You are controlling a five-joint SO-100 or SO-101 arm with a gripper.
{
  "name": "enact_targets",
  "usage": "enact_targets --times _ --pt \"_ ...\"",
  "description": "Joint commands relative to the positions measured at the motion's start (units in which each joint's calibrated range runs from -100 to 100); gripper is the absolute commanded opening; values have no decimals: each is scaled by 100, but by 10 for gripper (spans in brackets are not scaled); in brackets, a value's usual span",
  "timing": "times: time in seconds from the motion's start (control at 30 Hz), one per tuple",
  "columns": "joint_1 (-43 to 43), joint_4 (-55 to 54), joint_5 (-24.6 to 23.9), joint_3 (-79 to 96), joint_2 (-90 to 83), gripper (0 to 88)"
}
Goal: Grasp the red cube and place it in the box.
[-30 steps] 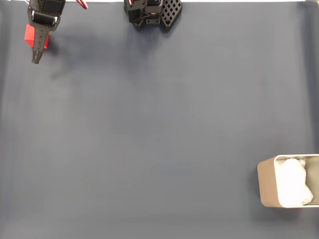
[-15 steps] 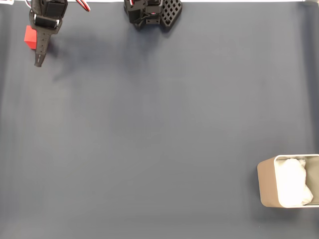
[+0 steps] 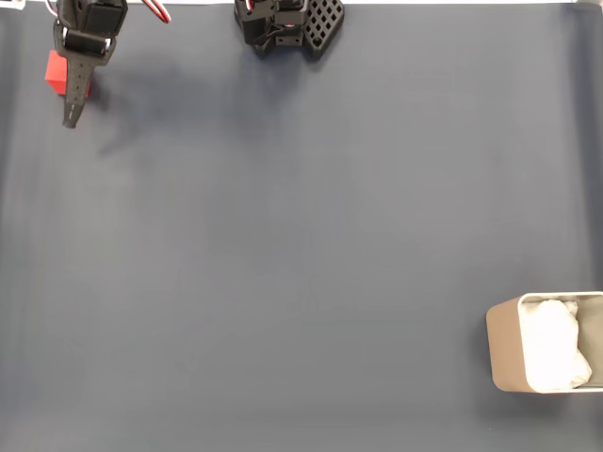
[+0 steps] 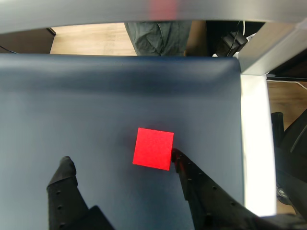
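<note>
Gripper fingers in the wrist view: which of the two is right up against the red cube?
The right-hand finger: its tip sits at the red cube's lower right corner. The left-hand finger stands well clear, with bare blue mat between it and the cube.

Box [image 3: 504,353] cropped; hand [image 3: 68,99] perhaps partly hides cube [image 3: 57,73].

A dark blue-grey mat [image 3: 311,245] is spread over the work surface, its cloth evenly and softly lit, with faint creases seen in the fixed view. In the wrist view, a light wooden floor [image 4: 88,38] is seen beyond the mat's far edge, well ahead of the gripper. A pale strip, perhaps the table's edge [image 4: 254,139], is seen just to the gripper's right. Dark, blurred furniture [image 4: 225,38] stands farther off.
</note>
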Motion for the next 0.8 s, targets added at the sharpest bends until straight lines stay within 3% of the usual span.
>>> enact_targets --times 0.0,0.67,0.77 --pt "-47 -127 44 -9 1 452" --pt "-132 -438 -10 19 235 454" --pt "-139 -455 24 -9 261 406"
